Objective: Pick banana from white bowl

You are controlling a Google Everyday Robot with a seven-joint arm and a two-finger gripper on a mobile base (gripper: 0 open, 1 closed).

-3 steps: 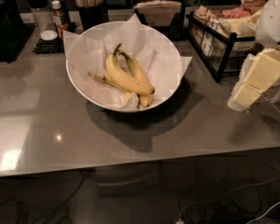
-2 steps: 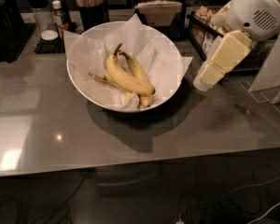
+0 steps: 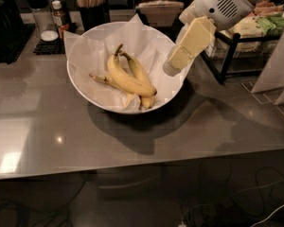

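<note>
There's the banana [image 3: 127, 78], the thick one with the greenish stem, lying across the middle of the white bowl [image 3: 85, 91] on crinkled paper [image 3: 92, 56]. It rests over two slimmer bananas [image 3: 141, 73], touching both, its stem pointing to the back and its brown tip to the front right. Nothing has hold of it yet.

Now the gripper [image 3: 173, 66]: it hangs over the bowl's right rim, angled down and to the left toward the fruit, near the bananas but not touching them. It holds nothing. Whether it's set wide or narrow, I can't tell from here.

The bowl sits on the grey bench [image 3: 180, 136], with a black wire rack [image 3: 226, 51] just to its right and shakers [image 3: 54, 13] behind.

So, by my reckoning, the reach is under way. The descent, the close on the banana and the lift out all remain.
</note>
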